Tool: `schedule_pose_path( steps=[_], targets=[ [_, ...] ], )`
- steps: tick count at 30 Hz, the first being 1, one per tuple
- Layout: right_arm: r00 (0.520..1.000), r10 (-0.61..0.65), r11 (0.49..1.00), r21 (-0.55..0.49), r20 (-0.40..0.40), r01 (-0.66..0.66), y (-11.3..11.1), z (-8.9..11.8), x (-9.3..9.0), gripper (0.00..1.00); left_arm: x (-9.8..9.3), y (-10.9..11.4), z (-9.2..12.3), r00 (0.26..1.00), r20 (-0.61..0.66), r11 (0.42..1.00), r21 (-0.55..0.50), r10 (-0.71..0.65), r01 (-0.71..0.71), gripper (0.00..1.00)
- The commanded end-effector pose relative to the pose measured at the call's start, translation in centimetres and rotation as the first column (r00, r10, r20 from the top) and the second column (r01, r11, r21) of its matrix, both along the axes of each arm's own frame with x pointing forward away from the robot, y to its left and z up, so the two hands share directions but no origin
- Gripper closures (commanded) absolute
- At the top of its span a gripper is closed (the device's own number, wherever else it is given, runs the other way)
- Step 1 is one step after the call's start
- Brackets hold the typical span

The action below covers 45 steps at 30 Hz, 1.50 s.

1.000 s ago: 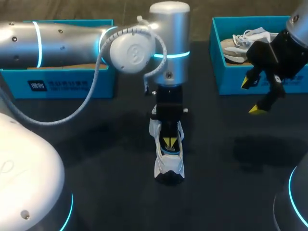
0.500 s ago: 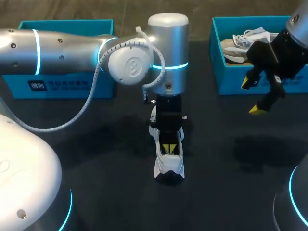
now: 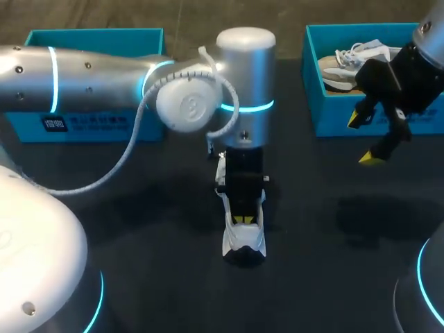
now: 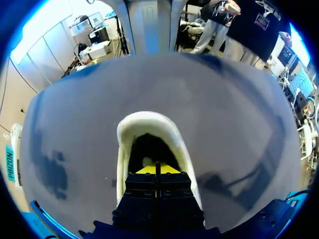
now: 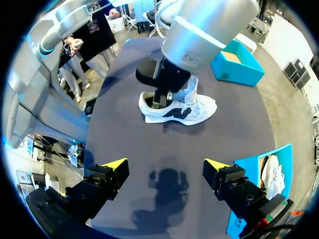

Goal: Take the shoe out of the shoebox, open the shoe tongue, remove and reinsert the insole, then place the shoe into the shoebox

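Right now our left gripper (image 4: pixel 157 169) stands down inside the mouth of the white shoe (image 3: pixel 243 239), its yellow tips pressed together with no gap showing. The inside is dark, so we cannot tell whether an edge of the insole is caught between them. The shoe sits upright on its sole in the middle of the dark table (image 3: pixel 173 291), well apart from both blue shoeboxes (image 3: pixel 90 121). Our right gripper (image 5: pixel 165 169) hangs above the table just in front of the right-hand box, fingers spread wide and holding nothing. We judge the shoe to be light, with a soft upper that gives and a firmer sole. A pull on the insole may therefore lift or tip the whole shoe unless the free gripper steadies it at the toe or the heel collar. The insole is probably thin and floppy, so it is best pinched at its heel edge and drawn out slowly along the opening.
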State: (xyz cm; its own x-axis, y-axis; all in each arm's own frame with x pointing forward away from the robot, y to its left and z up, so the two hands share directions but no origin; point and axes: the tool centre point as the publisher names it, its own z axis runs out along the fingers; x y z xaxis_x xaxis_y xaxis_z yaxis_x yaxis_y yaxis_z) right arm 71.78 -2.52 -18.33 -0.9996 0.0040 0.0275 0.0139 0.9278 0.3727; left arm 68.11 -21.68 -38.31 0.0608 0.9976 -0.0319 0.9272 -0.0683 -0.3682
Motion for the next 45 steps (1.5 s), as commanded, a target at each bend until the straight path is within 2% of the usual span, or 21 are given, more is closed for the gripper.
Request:
schedule_pose_path(
  steps=[1, 7, 11, 15, 21, 24, 30, 35, 40, 45],
  targets=[
    [1.000, -0.001, 1.000, -0.003, 0.000, 0.001, 0.1, -0.1, 0.1, 0.00, -1.1, 0.2, -1.8, 0.999, 0.048, 0.999, -0.038, 0.024, -0.022, 1.00],
    [1.000, -0.001, 1.000, -0.003, 0.000, 0.001, 0.1, -0.1, 0.1, 0.00, -0.9, 0.4, -2.2, 0.996, 0.082, 0.999, -0.025, 0.034, -0.032, 1.00],
    [1.000, -0.001, 1.000, -0.003, 0.000, 0.001, 0.1, -0.1, 0.1, 0.00, -0.3, 0.8, -0.1, 0.992, 0.120, 0.999, -0.037, 0.042, -0.038, 1.00],
    [1.000, -0.001, 1.000, -0.003, 0.000, 0.001, 0.1, -0.1, 0.1, 0.00, 0.4, 0.8, 0.7, 0.984, 0.168, 0.997, -0.068, 0.057, -0.046, 1.00],
    [1.000, -0.001, 1.000, -0.003, 0.000, 0.001, 0.1, -0.1, 0.1, 0.00, 1.1, 0.8, -0.4, 0.968, 0.246, 0.998, -0.035, 0.056, -0.049, 1.00],
    [1.000, -0.001, 1.000, -0.003, 0.000, 0.001, 0.1, -0.1, 0.1, 0.00, 1.4, 0.6, -1.1, 0.948, 0.308, 0.995, -0.080, 0.079, -0.057, 1.00],
    [1.000, -0.001, 1.000, -0.003, 0.000, 0.001, 0.1, -0.1, 0.1, 0.00, 1.9, 0.0, -2.4, 0.944, 0.316, 0.994, -0.088, 0.090, -0.066, 1.00],
    [1.000, -0.001, 1.000, -0.003, 0.000, 0.001, 0.1, -0.1, 0.1, 0.00, 1.9, -0.2, -2.6, 0.939, 0.339, 0.997, -0.067, 0.066, -0.046, 1.00],
    [1.000, -0.001, 1.000, -0.003, 0.000, 0.001, 0.1, -0.1, 0.1, 0.00, 2.1, 0.0, -0.3, 0.918, 0.395, 0.998, -0.056, 0.050, -0.030, 1.00],
    [1.000, -0.001, 1.000, -0.003, 0.000, 0.001, 0.1, -0.1, 0.1, 0.00, 3.2, 0.1, 2.3, 0.872, 0.487, 0.998, -0.055, 0.042, -0.018, 1.00]
  ],
)
